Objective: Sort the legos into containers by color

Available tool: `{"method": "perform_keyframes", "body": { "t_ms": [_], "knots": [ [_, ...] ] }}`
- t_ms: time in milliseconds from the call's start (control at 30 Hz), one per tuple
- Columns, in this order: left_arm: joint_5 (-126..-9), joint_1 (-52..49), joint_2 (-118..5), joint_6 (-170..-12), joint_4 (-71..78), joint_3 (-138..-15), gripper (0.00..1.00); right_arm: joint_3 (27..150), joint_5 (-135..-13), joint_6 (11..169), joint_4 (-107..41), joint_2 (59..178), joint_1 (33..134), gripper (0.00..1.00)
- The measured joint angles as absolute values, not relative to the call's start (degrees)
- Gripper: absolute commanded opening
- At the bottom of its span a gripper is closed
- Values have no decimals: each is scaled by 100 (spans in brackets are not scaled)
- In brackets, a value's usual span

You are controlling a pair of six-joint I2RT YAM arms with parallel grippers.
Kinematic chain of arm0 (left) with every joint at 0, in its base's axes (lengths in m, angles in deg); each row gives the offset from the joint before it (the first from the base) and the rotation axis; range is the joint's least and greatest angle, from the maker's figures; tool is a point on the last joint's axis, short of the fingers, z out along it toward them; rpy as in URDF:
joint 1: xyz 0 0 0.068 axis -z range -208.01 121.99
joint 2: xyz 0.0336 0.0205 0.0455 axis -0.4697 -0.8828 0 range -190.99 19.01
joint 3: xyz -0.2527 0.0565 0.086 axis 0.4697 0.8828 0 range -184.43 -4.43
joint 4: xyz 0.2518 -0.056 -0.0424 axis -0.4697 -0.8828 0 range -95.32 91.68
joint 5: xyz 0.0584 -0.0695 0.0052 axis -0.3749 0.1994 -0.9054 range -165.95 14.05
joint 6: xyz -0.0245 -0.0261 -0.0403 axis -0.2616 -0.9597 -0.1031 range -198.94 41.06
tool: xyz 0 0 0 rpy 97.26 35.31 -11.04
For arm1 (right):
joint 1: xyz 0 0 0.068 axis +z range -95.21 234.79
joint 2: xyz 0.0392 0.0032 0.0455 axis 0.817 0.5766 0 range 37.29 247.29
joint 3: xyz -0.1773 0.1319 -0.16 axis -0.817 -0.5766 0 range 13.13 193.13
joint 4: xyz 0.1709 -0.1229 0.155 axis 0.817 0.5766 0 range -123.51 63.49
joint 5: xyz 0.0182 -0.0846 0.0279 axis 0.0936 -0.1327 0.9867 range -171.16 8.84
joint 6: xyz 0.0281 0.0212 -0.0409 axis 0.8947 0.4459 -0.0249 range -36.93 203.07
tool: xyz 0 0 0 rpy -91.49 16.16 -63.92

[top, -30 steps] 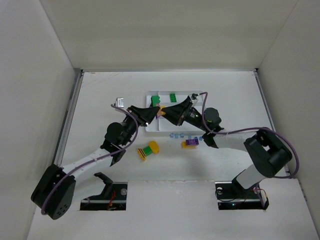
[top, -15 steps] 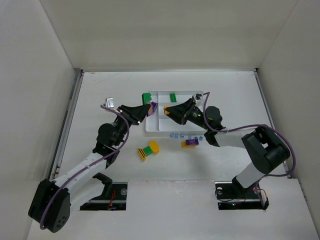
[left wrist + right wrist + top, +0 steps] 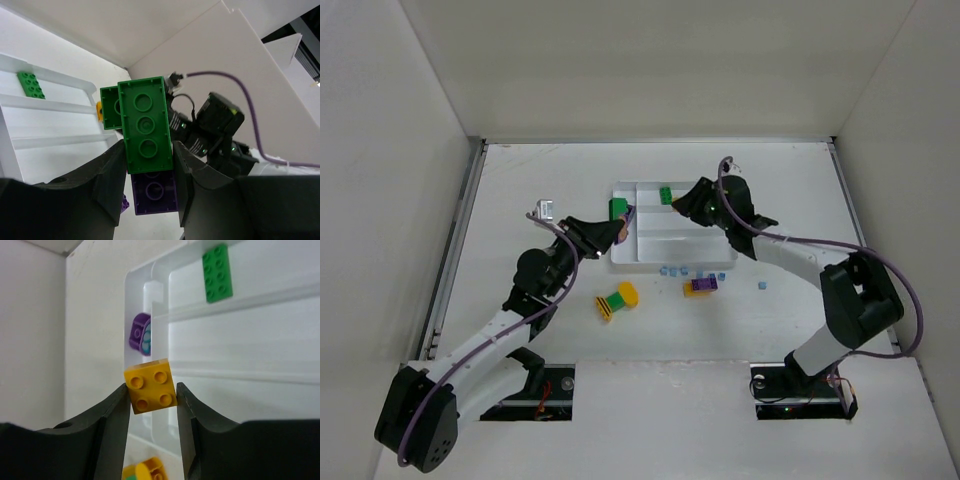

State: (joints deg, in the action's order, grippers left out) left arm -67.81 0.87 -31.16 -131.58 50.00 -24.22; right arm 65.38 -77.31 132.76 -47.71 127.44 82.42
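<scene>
Where the left gripper point(image 3: 618, 222) stands at the 10 o'clock rim of the white tray point(image 3: 725, 262), the left wrist view shows its fingers point(image 3: 112, 172) closed partway on a stack. The stack is a green brick point(image 3: 145, 125) with a purple brick point(image 3: 155, 192) joined beneath it. Both fingers press the sides of the stack, which is clear of the table point(image 3: 520, 180). A second green part shows behind the stack, at its 9 o'clock; whether it is joined to the stack cannot be told.

The right gripper point(image 3: 686, 205) is over the tray's far half, at 1 o'clock from the tray centre. Its fingers point(image 3: 112, 410) are closed on a small yellow brick point(image 3: 150, 386), studs facing the camera, above the long sections.

One flat green brick point(image 3: 666, 195) lies in the farthest long section, just beside the right gripper at its 9 o'clock. In the right wrist view a purple piece point(image 3: 141, 333) with light blue on it shows at the narrow side section; how it sits cannot be told.

On the table:
- A green-and-yellow piece point(image 3: 616, 302) lies at 7 o'clock from the tray, well apart.
- A purple-and-yellow brick point(image 3: 700, 287) lies at 6 o'clock, near the rim.
- Tiny light-blue bricks point(image 3: 670, 270) lie along the near rim, with one more at 4 o'clock from the tray.
</scene>
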Motion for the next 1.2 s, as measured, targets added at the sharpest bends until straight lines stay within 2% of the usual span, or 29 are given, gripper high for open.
{"method": "perform_keyframes", "body": {
  "t_ms": [167, 567, 600, 667, 767, 900, 1033, 1200],
  "knots": [
    [-6707, 118, -3114, -13167, 4910, -2357, 24, 7287, -8485, 12378, -4172, 13129, 8380, 31],
    [-6643, 354, -3125, -13255, 4871, -2348, 24, 7740, -9114, 11571, -3337, 13975, 8413, 36],
    [-6637, 367, -3125, -13263, 4875, -2344, 24, 7759, -9136, 11550, -3339, 13988, 8413, 38],
    [-6626, 378, -3125, -13287, 4873, -2322, 24, 7792, -9177, 11515, -3339, 13992, 8411, 49],
    [-6619, 378, -3107, -13309, 4860, -2263, 24, 7834, -9212, 11456, -3361, 13999, 8406, 60],
    [-6586, 380, -3072, -13353, 4851, -2223, 24, 7834, -9232, 11390, -3376, 13997, 8402, 64],
    [-6549, 371, -2991, -13419, 4853, -2178, 25, 7587, -9219, 11392, -3422, 13678, 8404, 63],
    [-6444, 253, -2943, -13602, 4943, -2116, 25, 6520, -8653, 11716, -4264, 12224, 8507, 69]
  ]
}}
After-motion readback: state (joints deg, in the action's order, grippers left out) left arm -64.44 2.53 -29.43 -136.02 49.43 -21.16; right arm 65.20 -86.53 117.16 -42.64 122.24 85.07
